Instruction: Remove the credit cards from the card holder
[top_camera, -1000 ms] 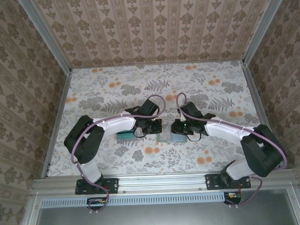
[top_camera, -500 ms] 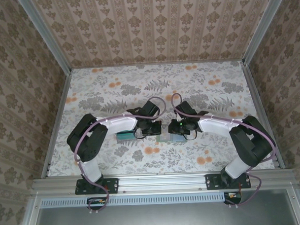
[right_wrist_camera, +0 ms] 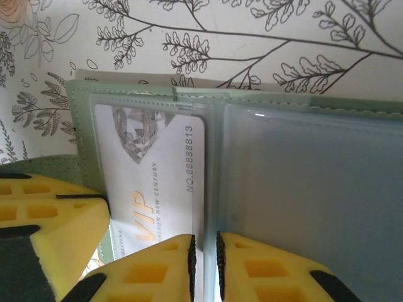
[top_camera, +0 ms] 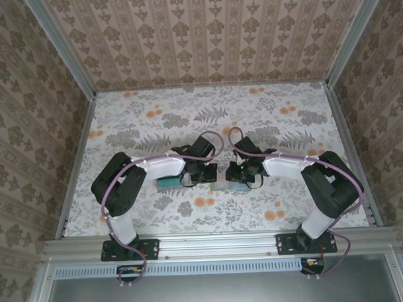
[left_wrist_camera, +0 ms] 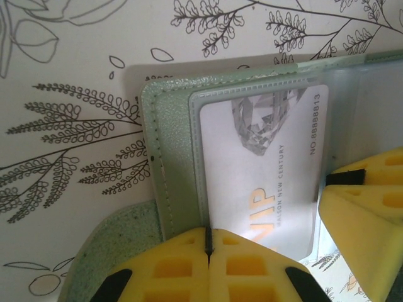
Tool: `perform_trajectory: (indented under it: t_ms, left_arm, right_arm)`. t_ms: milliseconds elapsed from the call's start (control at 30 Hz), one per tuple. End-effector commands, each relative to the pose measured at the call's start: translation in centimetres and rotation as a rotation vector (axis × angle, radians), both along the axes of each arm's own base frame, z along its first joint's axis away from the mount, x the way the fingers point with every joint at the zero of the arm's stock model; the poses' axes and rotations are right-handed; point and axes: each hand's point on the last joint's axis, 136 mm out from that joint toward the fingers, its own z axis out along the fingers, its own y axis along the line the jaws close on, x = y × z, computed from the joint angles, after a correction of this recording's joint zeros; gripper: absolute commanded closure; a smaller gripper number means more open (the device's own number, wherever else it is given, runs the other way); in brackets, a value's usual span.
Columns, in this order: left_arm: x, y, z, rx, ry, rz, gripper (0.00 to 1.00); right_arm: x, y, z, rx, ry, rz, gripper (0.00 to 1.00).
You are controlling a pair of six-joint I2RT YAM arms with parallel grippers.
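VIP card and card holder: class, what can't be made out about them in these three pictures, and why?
VIP card: lower edge hidden behind the jaws of the left gripper, left wrist view.
Card holder: right panel cut off by the frame edge, right wrist view; cards behind its cloudy sleeve cannot be told.
Card pile: too small in the top view to count.

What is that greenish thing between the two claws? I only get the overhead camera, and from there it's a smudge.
Observer: It's an open pale green card holder. A white card marked VIP sits in one of its clear pockets.
Operator: Are there more cards in it?
Observer: In the right wrist view the neighbouring sleeve looks empty, with just bluish-grey behind the plastic.
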Motion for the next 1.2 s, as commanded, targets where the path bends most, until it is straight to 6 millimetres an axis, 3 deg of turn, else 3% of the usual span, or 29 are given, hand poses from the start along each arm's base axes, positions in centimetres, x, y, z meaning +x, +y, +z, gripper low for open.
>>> perform_trajectory:
  t_ms: [0, 400, 633, 1167]
  left_arm:
    - [-0.9, 0.4, -1.1, 0.036, 0.038, 0.004, 1.0]
    - [-1.2, 0.2, -1.3, 0.035, 0.045, -0.005, 1.0]
    - [-1.3, 0.2, -1.3, 0.037, 0.046, -0.008, 1.0]
    - [-1.1, 1.6, -1.7, 0.075, 0.049, 0.024, 1.0]
  right_arm:
    - [-0.2, 0.8, 0.1, 0.019, 0.036, 0.006, 0.79]
    - [-0.3, 1.3, 0.0, 0.052, 0.053, -0.002, 0.81]
    - [-0.5, 1.3, 0.0, 0.07, 0.057, -0.015, 0.98]
    - [-0.7, -2.3, 0.7, 0.024, 0.028, -0.064, 1.0]
